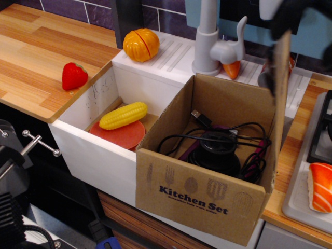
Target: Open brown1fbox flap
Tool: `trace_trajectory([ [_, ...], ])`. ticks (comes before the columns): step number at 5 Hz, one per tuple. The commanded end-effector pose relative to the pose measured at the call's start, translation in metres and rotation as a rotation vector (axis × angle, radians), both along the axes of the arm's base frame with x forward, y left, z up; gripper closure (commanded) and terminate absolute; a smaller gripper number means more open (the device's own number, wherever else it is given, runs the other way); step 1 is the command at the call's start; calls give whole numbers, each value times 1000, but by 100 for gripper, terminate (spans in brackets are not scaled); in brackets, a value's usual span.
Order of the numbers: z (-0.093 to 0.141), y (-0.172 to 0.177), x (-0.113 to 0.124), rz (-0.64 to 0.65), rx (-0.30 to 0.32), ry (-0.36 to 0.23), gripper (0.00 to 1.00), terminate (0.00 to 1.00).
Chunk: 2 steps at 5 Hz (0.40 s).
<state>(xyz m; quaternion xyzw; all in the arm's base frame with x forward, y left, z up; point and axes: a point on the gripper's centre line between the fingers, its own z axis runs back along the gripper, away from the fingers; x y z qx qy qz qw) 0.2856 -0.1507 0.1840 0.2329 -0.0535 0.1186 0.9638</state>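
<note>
My fingers (298, 21) appear only as a dark blurred mass at the upper right of the brown1fbox (207, 171), just above the top edge of the flap (280, 93); whether they are spread or pinched on that edge I cannot tell, since the motion blur hides the tips. The brown1fbox stands in the right compartment of the white sink (93, 150), its printed front panel facing the camera and its long axis running from front to back. The flap is hinged along the box's right wall and is seen nearly edge-on, standing about upright with its long axis along that wall and its free edge pointing up toward my fingers. The box mouth is fully exposed, showing a black device (218, 153) and coiled cables (249, 155) inside. I judge the opening to be nearly complete: the relation that matters is that the flap lies directly below my fingers and must tip on rightward, away from the box interior, to rest open. To the left of the box, in the other sink compartment, lie a toy corn cob (123, 115) on a red disc (118, 136); the faucet (210, 36) rises behind the box.
</note>
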Motion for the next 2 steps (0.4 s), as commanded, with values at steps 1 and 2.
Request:
trace_trajectory([
  [1, 16, -40, 14, 53, 19, -25, 0, 0],
  [2, 16, -40, 17, 55, -2, -25, 0, 100],
])
